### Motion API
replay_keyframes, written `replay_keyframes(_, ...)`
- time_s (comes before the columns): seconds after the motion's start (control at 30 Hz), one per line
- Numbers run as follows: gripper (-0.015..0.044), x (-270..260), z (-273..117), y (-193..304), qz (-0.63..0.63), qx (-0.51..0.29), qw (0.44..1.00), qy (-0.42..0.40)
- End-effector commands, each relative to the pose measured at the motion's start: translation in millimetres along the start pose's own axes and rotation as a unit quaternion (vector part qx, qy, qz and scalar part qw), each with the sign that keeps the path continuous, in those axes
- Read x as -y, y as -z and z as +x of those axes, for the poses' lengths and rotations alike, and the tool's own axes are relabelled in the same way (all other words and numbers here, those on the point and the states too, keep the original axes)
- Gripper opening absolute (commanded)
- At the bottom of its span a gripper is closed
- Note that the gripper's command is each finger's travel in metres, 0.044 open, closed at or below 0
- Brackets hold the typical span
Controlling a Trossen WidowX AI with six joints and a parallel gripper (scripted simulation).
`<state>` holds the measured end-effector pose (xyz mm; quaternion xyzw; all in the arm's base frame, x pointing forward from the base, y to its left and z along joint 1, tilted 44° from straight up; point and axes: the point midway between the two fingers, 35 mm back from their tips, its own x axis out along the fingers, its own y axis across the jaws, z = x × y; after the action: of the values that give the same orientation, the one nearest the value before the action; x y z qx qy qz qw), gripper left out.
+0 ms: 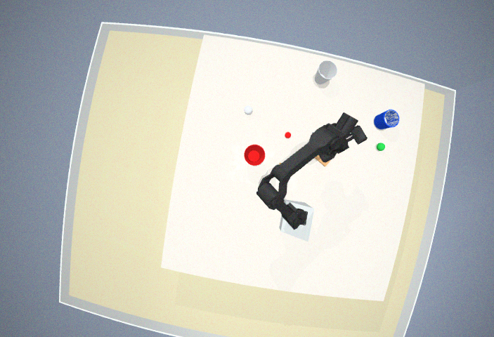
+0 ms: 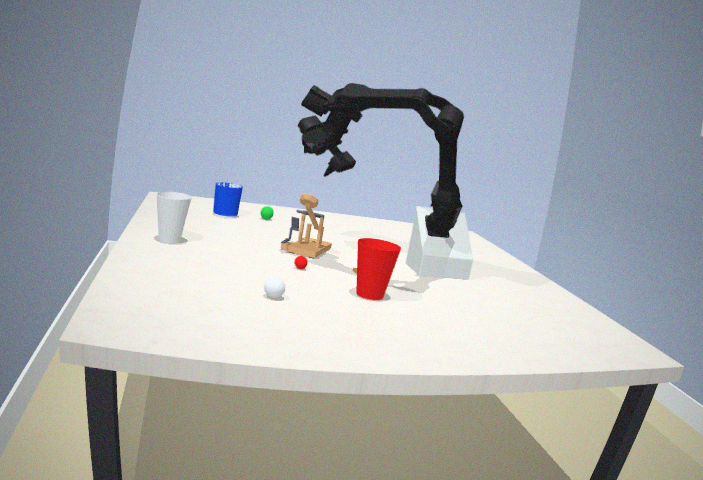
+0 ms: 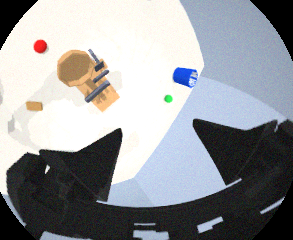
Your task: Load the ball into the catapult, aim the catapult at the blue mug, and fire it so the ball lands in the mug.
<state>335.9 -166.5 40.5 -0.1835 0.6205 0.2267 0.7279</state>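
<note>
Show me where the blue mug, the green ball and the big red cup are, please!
blue mug (image 1: pixel 381 121) (image 2: pixel 226 200) (image 3: pixel 183 76): top, exterior and wrist views, on its side wall
green ball (image 1: pixel 380 147) (image 2: pixel 267 212) (image 3: pixel 168 98): same three views, on its middle
red cup (image 2: pixel 374 270): exterior view, on its outer wall
</note>
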Motion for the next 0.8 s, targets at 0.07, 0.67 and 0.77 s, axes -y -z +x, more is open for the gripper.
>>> replay_keyframes(0.07, 0.044, -19, 16, -10, -0.06, 0.037, 0.995, -0.076)
replay_keyframes(0.67, 0.044, -69, 44, -36, -0.18, 0.196, 0.931, -0.251)
replay_keyframes(0.77, 0.044, -70, 45, -37, -0.183, 0.203, 0.928, -0.255)
